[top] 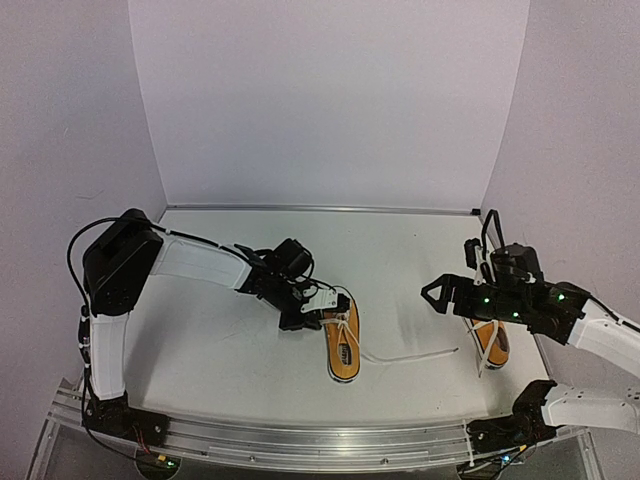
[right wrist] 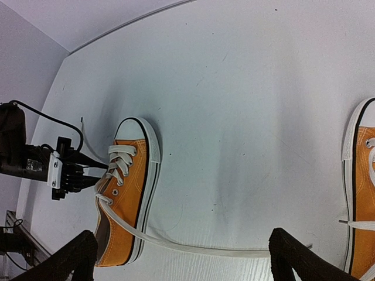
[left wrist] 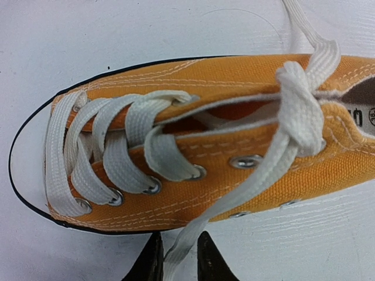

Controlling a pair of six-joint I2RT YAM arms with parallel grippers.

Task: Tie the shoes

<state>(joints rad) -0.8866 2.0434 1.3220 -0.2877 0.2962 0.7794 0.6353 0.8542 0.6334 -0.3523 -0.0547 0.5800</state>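
Two orange shoes stand on the table, one in the middle (top: 342, 345) and one at the right (top: 492, 345), half under my right arm. My left gripper (top: 316, 319) is low at the left side of the middle shoe (left wrist: 234, 158). Its fingers (left wrist: 149, 263) stand narrowly apart, with a white lace (left wrist: 246, 187) running between them and slim gaps on both sides. That lace comes from a simple crossed knot (left wrist: 299, 111) near the shoe's opening. My right gripper (right wrist: 187, 260) hangs wide open above the other long lace end (right wrist: 205, 249), which lies flat on the table.
White walls close the back and both sides. An aluminium rail (top: 300, 440) runs along the near edge by the arm bases. The right shoe's toe (right wrist: 363, 193) shows at the edge of the right wrist view.
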